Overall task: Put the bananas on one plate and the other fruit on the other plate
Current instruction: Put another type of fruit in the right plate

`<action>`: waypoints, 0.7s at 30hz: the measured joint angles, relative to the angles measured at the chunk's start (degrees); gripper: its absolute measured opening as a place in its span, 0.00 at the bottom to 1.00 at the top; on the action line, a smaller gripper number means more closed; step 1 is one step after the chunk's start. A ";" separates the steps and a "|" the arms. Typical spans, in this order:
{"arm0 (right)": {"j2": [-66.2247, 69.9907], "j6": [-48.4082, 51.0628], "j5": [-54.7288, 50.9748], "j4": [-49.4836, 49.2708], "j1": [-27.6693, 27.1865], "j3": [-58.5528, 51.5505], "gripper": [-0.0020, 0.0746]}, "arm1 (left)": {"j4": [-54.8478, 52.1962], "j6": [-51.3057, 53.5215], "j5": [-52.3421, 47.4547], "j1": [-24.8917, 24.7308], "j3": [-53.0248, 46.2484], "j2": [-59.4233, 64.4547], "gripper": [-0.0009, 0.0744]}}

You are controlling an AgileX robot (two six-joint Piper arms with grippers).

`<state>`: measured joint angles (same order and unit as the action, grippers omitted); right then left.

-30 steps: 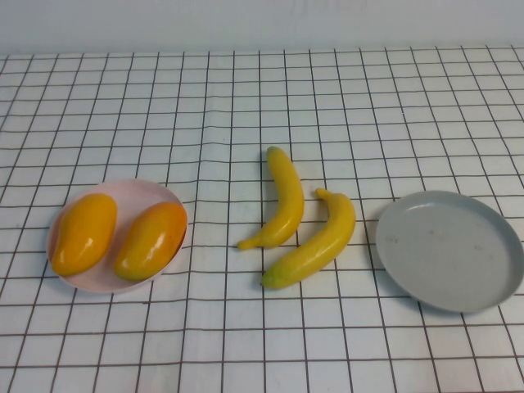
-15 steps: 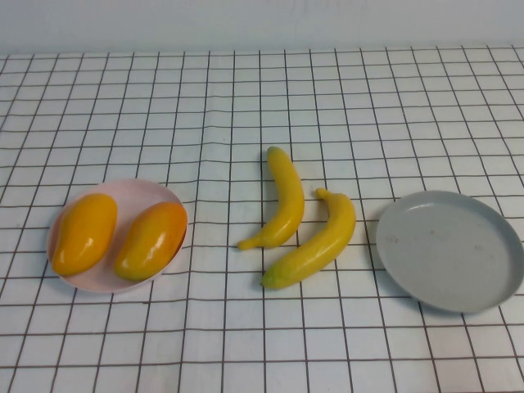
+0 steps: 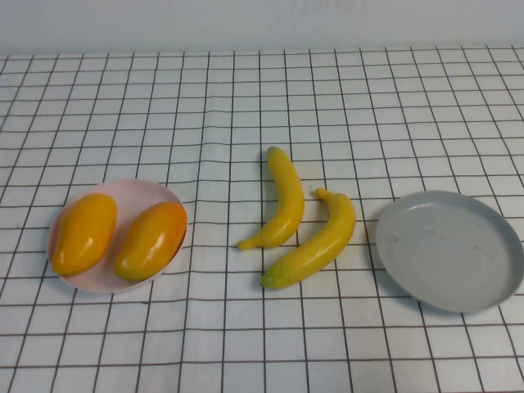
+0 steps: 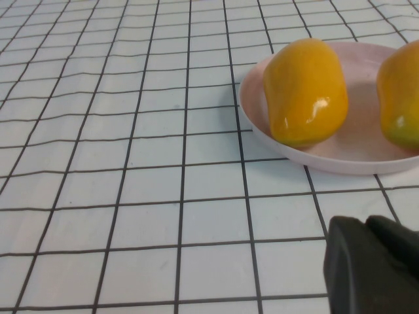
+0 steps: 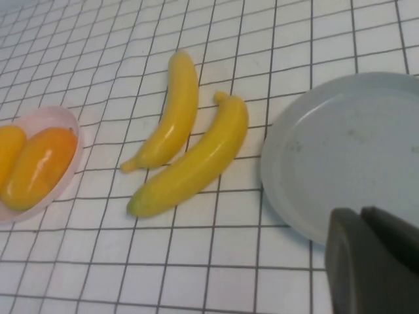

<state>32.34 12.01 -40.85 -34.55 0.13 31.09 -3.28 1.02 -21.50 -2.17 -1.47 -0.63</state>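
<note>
Right hand [image 5: 373, 261] closed and empty by the tabletop's right near edge, left hand [image 4: 373, 265] likewise at left; should open, straddle nearer banana [image 3: 313, 240] mid-tabletop, lift to grey-blue plate [image 3: 449, 250].

White tablecloth [image 3: 246, 90] ruled with a thin black grid. Two glossy yellow bananas [image 3: 284, 199], greenish at the tips. Two orange-yellow mangoes [image 3: 83, 232], the nearer to the bananas blushed reddish along one side. Pale pink plate [image 3: 160, 194]; plain grey-blue plate [image 3: 449, 250] faintly speckled. Black left gripper [image 4: 373, 265] and black right gripper [image 5: 374, 261]. Pale grey wall [image 3: 262, 23] behind.
</note>
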 joint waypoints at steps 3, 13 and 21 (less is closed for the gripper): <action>7.33 0.00 -0.86 -1.96 0.00 4.25 0.01 | 0.00 0.00 0.00 0.00 0.00 0.00 0.01; 33.30 2.38 -16.25 5.03 3.68 21.92 0.01 | 0.00 0.00 -0.03 0.00 0.00 0.00 0.01; 47.95 -15.71 -20.69 30.76 20.20 37.36 0.01 | 0.00 0.00 -0.12 0.00 0.00 0.00 0.01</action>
<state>80.28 -3.70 -61.54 -3.79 20.34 68.45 -3.28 1.02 -21.63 -2.17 -1.47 -0.63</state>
